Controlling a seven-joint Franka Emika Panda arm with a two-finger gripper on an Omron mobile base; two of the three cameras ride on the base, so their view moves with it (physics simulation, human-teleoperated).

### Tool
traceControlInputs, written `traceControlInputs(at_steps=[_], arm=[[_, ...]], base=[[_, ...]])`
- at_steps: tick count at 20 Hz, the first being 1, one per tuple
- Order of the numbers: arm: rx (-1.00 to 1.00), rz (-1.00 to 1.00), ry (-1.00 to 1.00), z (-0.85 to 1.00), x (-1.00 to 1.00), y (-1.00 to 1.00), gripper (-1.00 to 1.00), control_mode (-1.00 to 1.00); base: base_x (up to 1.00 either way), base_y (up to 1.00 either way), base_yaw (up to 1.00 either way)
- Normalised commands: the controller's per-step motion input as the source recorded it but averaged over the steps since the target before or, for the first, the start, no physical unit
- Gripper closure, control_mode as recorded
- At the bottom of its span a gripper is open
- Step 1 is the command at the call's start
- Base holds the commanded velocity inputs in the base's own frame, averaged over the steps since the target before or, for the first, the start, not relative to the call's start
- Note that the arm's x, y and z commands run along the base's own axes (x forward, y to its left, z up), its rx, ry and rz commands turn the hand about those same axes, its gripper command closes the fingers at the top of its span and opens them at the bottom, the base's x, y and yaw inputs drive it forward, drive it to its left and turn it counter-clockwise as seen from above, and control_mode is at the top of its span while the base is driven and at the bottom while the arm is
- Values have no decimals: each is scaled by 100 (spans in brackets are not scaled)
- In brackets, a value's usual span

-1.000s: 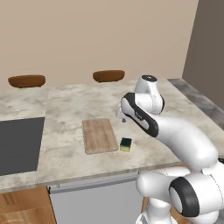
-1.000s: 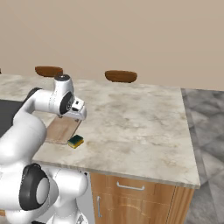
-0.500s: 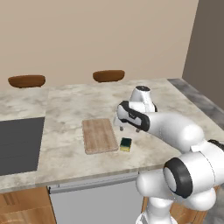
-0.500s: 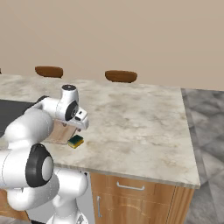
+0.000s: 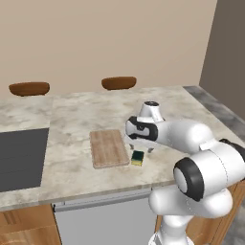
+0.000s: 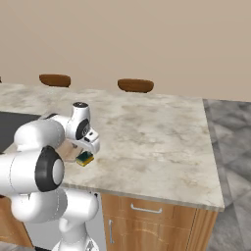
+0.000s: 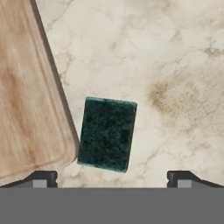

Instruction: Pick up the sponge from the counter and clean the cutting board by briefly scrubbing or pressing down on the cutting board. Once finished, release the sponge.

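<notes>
Light-brown wood of the cutting board (image 7: 26, 92) lies flat on the marbled counter (image 7: 175, 65), nothing on it; just beside its right edge rests the green-topped sponge (image 7: 107, 133), not yet lifted. The gripper (image 7: 113, 177) hangs above it, jaws wide apart, likely lined up to straddle it.

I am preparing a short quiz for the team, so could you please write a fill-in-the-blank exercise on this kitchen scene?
1. The sponge lies on the counter, just beside the ____ board.
2. The sponge's upward face is dark ____.
3. The claw hovers above the sponge with its fingers spread ____.
4. Beyond the counter's far edge stand two brown ____.

Missing words: cutting; green; open; stools
</notes>
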Motion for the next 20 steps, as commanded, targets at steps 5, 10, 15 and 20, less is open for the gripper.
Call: traceControlInputs(at_steps=[5,10,15,20], arm=[[0,-7,8,-31,3,0,-100,-100],[0,-5,10,-28,19,1,-100,-100],[0,-5,6,-21,26,2,-100,-100],[0,-2,6,-7,13,1,-100,-100]], base=[[0,0,0],[0,0,0],[0,0,0],[0,0,0]])
